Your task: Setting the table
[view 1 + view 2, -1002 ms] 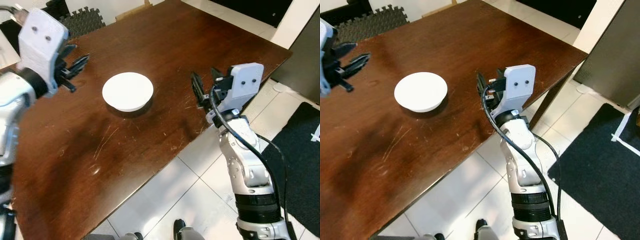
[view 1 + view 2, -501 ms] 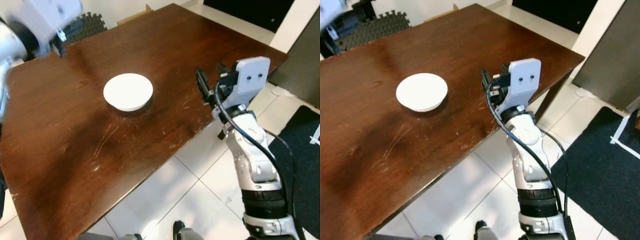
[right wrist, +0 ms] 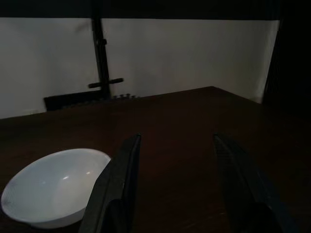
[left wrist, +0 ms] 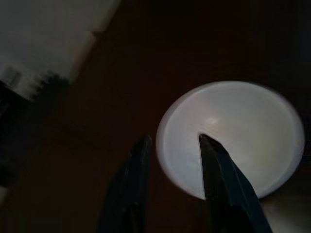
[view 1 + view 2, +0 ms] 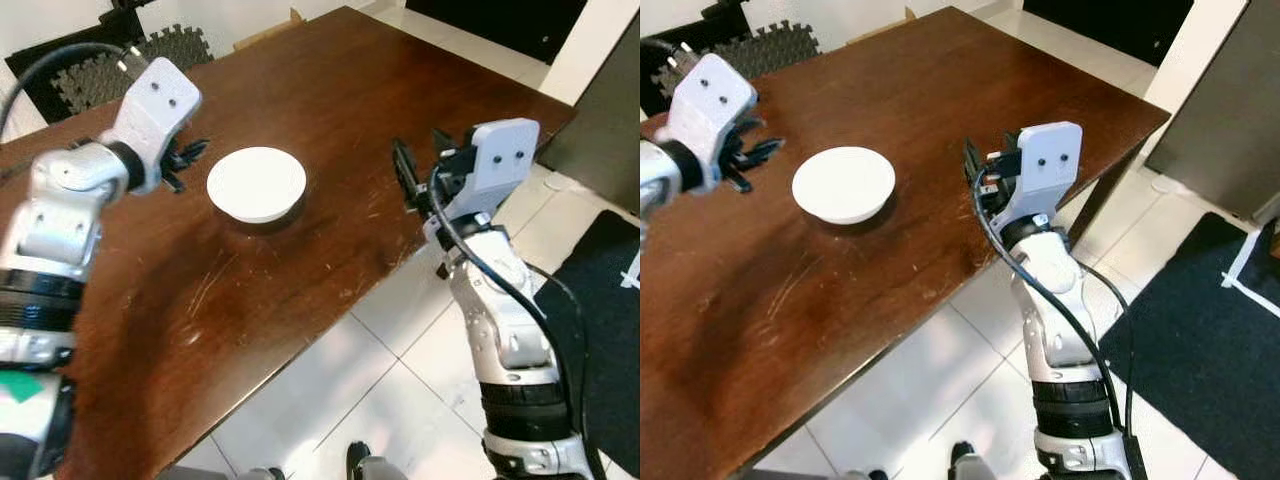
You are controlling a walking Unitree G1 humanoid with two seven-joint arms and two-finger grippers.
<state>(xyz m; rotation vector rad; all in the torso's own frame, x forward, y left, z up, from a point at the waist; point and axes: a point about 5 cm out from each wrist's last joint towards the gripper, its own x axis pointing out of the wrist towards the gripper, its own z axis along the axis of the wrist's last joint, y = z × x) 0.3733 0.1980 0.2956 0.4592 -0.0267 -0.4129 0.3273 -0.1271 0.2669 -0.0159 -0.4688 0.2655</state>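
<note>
A white bowl (image 5: 256, 183) sits empty on the dark wooden table (image 5: 320, 70), left of its middle. My left gripper (image 5: 192, 160) hovers just to the bowl's left, open. In the left wrist view the bowl (image 4: 243, 141) lies under the left gripper (image 4: 173, 140), with its near rim between the two fingers; contact cannot be told. My right gripper (image 5: 412, 178) is held open above the table's right edge, pointing past the bowl (image 3: 53, 187) from well to its right, nothing between its fingers (image 3: 124, 165).
The table's near edge runs diagonally over white floor tiles (image 5: 330, 400). A black rug (image 5: 605, 330) lies at the right, a grey cabinet (image 5: 610, 110) behind it. A dark foam mat (image 5: 150, 45) lies beyond the table's far left corner.
My left arm swung away up to the back left, then came down beside the bowl's left rim. The right arm rose slightly and stays put. The bowl has not moved.
</note>
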